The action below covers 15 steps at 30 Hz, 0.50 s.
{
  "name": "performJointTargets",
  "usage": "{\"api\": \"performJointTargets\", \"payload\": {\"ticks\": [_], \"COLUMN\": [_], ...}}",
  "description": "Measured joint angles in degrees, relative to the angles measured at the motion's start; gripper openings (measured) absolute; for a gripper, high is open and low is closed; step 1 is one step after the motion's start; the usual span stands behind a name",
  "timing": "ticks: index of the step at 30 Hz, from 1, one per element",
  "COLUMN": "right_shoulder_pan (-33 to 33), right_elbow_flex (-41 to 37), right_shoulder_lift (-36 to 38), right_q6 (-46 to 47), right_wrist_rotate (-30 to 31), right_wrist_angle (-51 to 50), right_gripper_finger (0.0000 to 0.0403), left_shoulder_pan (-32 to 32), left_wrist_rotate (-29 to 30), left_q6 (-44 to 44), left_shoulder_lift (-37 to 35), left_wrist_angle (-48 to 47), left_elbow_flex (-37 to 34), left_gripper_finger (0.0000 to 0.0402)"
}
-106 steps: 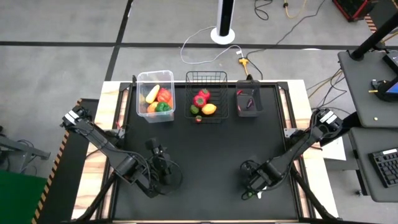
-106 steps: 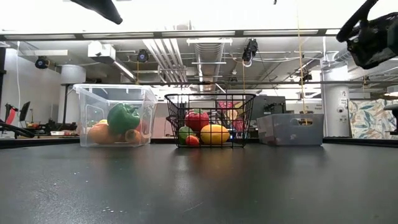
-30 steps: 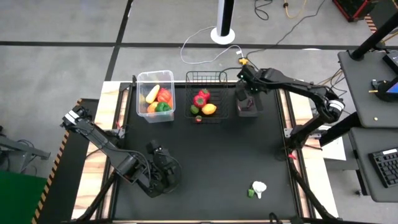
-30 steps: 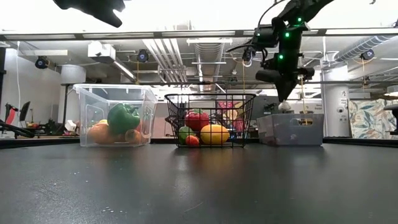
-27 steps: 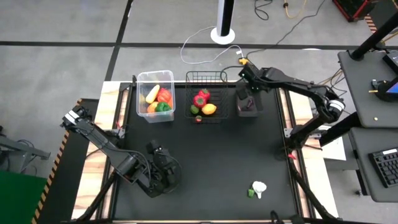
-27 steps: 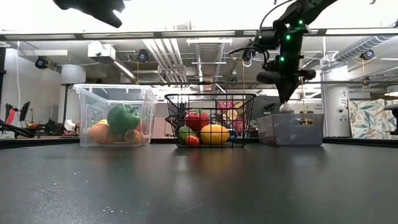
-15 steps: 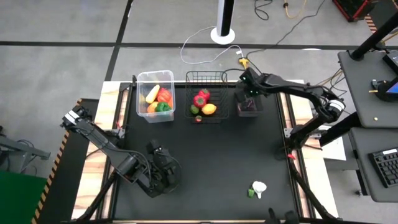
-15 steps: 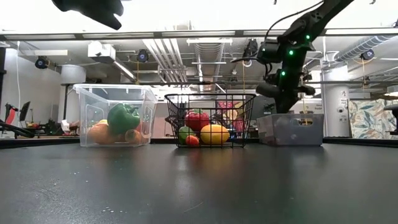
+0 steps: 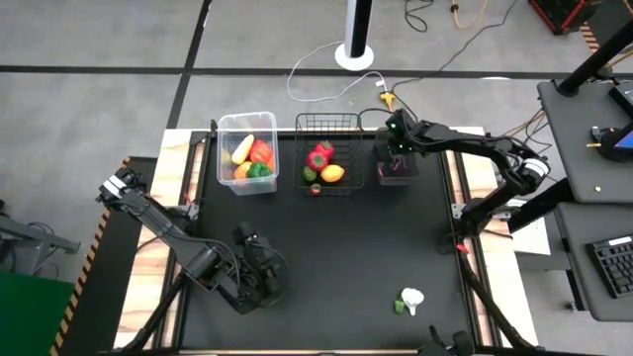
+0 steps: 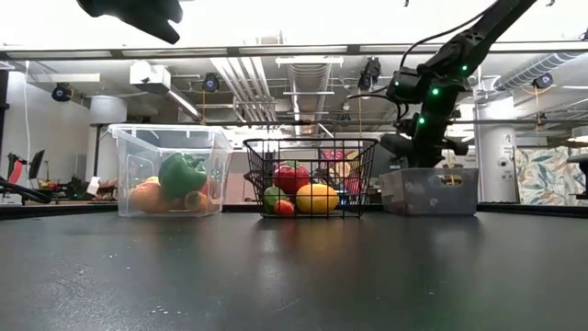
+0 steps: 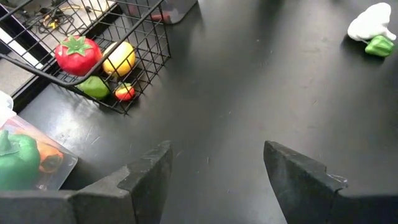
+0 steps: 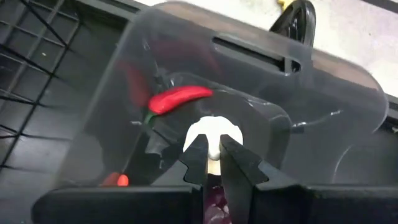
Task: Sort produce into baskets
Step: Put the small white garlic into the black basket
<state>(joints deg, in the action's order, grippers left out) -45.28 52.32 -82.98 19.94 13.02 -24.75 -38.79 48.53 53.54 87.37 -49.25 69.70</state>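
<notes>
Two arms for you | near: left gripper (image 11: 214,180) hovers over the front of the mat, fingers parted, holding nothing | white-and-green vegetable (image 9: 408,300) lies front right — on its own | far: right gripper (image 12: 212,157) dips into the smoky bin (image 9: 397,168), pinched on a white garlic (image 12: 213,134) beside a red chili (image 12: 179,98).

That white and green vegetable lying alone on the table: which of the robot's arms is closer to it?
Left, though neither is close. The left gripper hovers near the front, across the table from the white and green vegetable. The right gripper is far back, over the dark bin.
</notes>
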Motion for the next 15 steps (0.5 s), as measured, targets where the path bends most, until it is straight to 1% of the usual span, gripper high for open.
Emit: {"api": "performJointTargets", "payload": {"ticks": [12, 15], "right_shoulder_pan": [0.0, 0.0], "right_elbow_flex": [-2.1, -2.2], "right_shoulder_lift": [0.0, 0.0], "right_q6": [0.2, 0.8], "right_wrist_rotate": [0.5, 0.5], "right_wrist_angle": [1.4, 1.5], "right_gripper_finger": [0.0027, 0.0033], "left_shoulder_pan": [0.0, 0.0], "left_wrist_rotate": [0.0, 0.0], "left_q6": [0.0, 0.0], "left_shoulder_lift": [0.0, 0.0], "left_wrist_angle": [0.2, 0.3], "left_elbow_flex": [0.0, 0.0], "left_gripper_finger": [0.0236, 0.0236]}}
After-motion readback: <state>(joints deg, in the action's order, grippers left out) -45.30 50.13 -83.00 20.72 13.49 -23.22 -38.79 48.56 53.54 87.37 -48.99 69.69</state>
